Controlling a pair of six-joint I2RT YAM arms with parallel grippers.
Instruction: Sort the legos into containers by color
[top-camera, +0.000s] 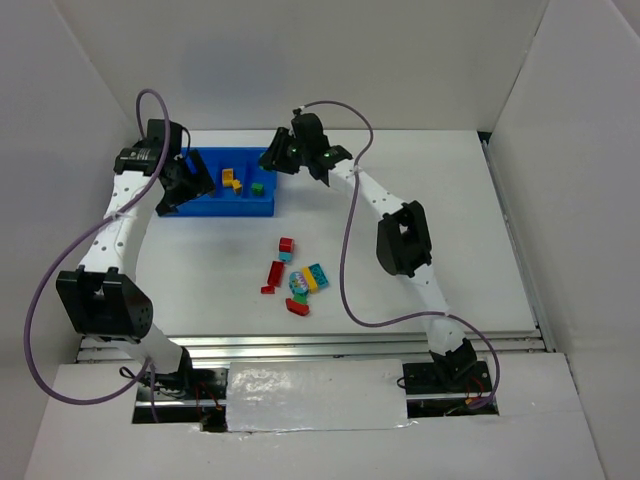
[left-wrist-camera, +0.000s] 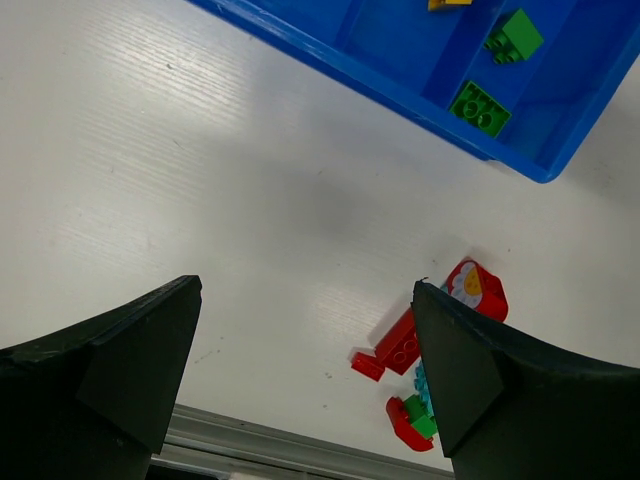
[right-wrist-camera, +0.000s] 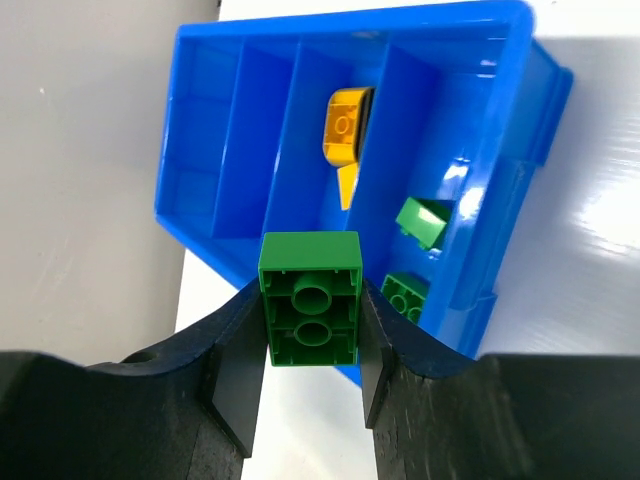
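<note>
One green brick (right-wrist-camera: 310, 300) clamped lengthwise in right jaws, over near wall of tray (right-wrist-camera: 190, 215); compartment with green bricks (right-wrist-camera: 430, 120) just ahead, slightly right. Left jaws apart, empty, at other end.

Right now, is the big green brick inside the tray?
Not inside: the right gripper pinches the green brick, above the tray.

White table (top-camera: 450, 230), white walls (top-camera: 400, 60), silver tape patch (top-camera: 315, 395), aluminium rail (top-camera: 330, 345)
</note>
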